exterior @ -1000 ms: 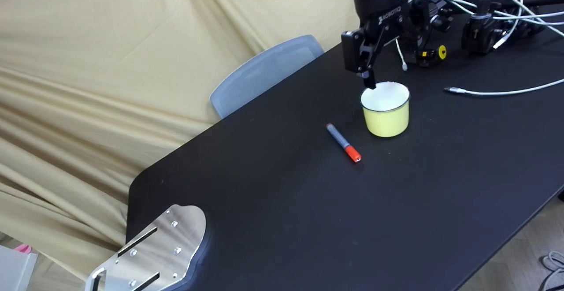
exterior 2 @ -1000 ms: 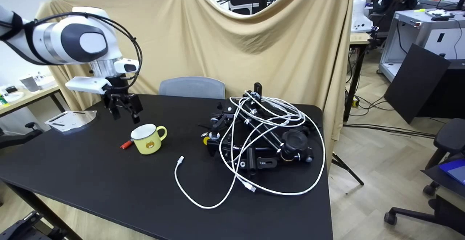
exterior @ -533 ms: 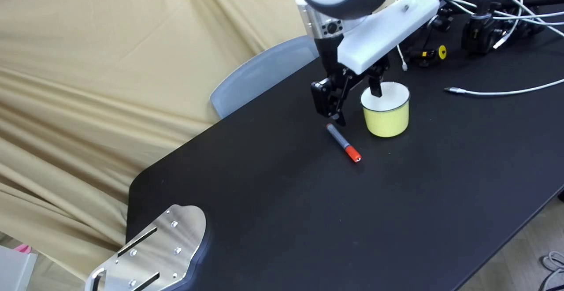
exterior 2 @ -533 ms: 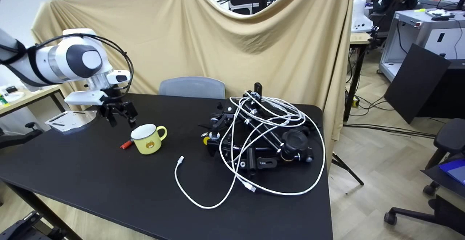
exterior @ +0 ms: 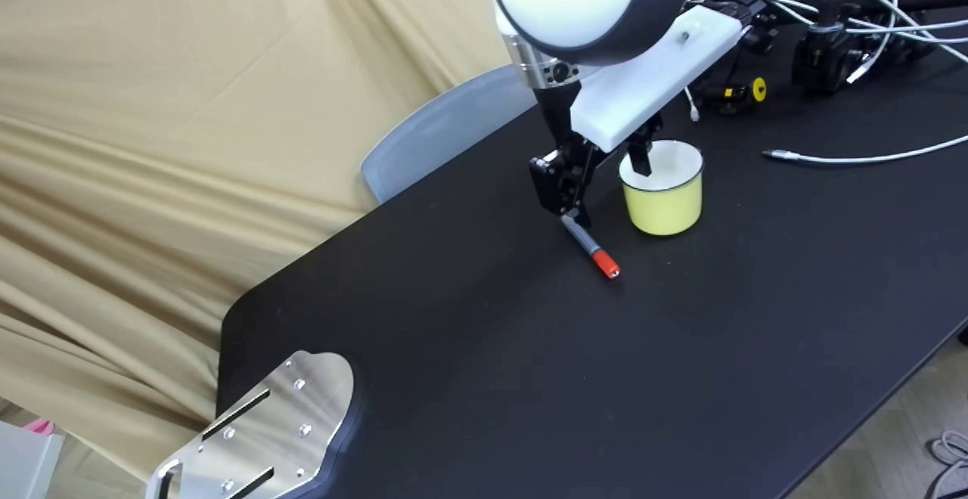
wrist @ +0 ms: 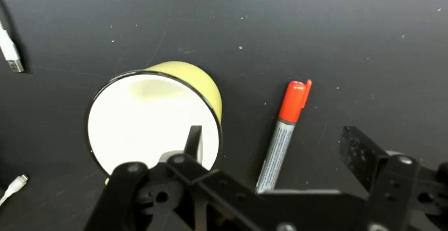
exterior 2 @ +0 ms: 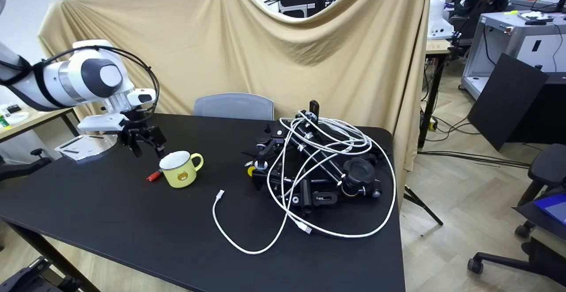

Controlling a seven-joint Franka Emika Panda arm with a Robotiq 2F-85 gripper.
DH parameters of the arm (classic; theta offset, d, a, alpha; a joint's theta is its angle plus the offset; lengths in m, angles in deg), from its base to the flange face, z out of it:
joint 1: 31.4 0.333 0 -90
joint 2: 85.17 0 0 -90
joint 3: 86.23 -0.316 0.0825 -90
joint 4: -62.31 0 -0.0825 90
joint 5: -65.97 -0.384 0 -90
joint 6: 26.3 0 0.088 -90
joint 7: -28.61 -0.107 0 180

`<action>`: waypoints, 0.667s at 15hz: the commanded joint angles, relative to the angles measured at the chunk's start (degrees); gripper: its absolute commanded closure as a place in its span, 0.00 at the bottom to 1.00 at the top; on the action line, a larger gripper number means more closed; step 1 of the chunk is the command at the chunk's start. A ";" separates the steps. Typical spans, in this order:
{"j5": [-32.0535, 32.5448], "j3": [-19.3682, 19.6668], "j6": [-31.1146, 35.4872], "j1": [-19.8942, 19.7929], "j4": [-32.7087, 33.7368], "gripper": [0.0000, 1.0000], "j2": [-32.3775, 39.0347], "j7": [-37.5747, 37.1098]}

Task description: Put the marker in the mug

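The marker, grey-blue with a red cap, lies flat on the black table beside the mug. It shows in both exterior views; in the latter, its body is mostly hidden behind the mug. The pale yellow-green mug stands upright, white inside with a dark rim line, and its handle shows in an exterior view. My gripper is open and empty above the table. In the wrist view the marker lies between its fingers, and one finger overlaps the mug's opening. The gripper shows in both exterior views.
A black stand tangled with a white cable lies on the table past the mug. Loose cable plugs lie near the mug. A metal plate lies at the table's other end. A grey chair stands behind the table.
My gripper has come down from above and behind the mug, moving over toward the marker. It stays open. The marker and the mug have not moved.
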 commanded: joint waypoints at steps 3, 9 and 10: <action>4.12 1.86 3.75 2.74 -0.15 0.00 0.81 -3.82; 4.42 1.85 8.53 5.11 0.67 0.00 3.23 -4.79; 3.70 1.72 9.90 5.26 0.64 0.00 3.69 -4.66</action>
